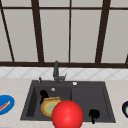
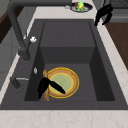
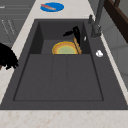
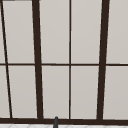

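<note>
**Left hand at the plate's back rim**

Down in the sink's left basin (image 2: 95, 75), the yellow plate (image 2: 63, 81) lies flat. Left hand (image 2: 45, 85) sits at its faucet-side rim, fingers spread with only one across it, nearer than the right hand (image 1: 94, 114), whose fingers I cannot tell.

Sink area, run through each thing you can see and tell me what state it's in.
Yellow plate: lying flat on the floor of the left basin.
Wooden strip: standing on edge along the plate's back rim.
Left hand: at the plate's back rim, fingers spread with only one over the plate.
Right hand: in the air over the sink's front edge.
Faucet: no water running.
Blue plate: on the counter, something red on it.
</note>
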You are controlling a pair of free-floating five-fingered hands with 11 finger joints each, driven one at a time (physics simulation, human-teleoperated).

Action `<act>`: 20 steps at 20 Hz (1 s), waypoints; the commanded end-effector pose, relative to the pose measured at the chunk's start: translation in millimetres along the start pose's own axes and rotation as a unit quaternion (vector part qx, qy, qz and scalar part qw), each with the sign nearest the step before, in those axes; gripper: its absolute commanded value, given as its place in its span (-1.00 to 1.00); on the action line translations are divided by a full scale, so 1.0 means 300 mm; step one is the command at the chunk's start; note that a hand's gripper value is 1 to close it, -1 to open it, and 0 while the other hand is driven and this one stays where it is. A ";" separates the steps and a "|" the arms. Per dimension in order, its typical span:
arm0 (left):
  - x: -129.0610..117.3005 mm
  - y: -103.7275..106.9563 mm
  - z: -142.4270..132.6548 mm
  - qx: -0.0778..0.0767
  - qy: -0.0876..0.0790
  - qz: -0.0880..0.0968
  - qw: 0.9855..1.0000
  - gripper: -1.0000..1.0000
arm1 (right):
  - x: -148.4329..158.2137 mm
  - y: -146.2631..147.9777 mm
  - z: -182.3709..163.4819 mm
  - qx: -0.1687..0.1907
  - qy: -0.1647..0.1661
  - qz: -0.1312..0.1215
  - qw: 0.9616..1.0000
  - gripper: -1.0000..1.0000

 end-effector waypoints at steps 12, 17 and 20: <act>-0.065 -0.042 0.019 0.002 -0.007 -0.002 1.000 -1.00 | 0.000 0.000 0.000 0.000 0.000 0.000 1.000 0.00; -0.072 -0.019 0.051 0.009 -0.040 -0.021 0.999 1.00 | 0.000 0.000 0.000 0.000 0.000 0.000 1.000 0.00; -0.056 -0.052 0.064 0.031 -0.046 -0.086 0.995 1.00 | 0.000 0.000 0.000 0.000 0.000 0.000 1.000 0.00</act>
